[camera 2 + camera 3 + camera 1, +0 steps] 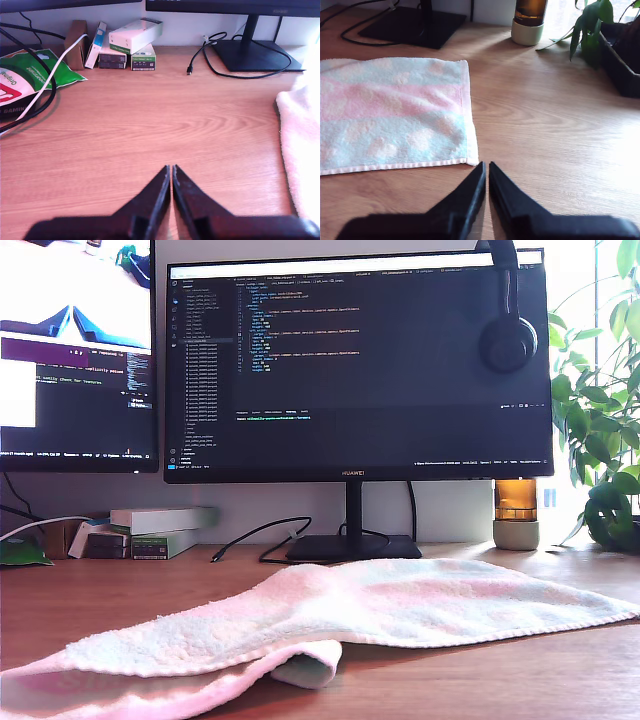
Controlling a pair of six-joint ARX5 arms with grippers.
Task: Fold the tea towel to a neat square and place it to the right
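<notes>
Lying flat: tea towel (390, 112) | first pincer (171, 172), second pincer (487, 167) clenched, ungrasping

Bright daylight floods in from the exterior view's right, overexposing the tea towel (302, 150); focus sharp

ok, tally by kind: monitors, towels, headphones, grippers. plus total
Monitors: 2 (main monitor, side monitor)
Towels: 1 (tea towel)
Headphones: 1 (headphones)
Grippers: 2 (my first gripper, my second gripper)
Total: 6
</notes>
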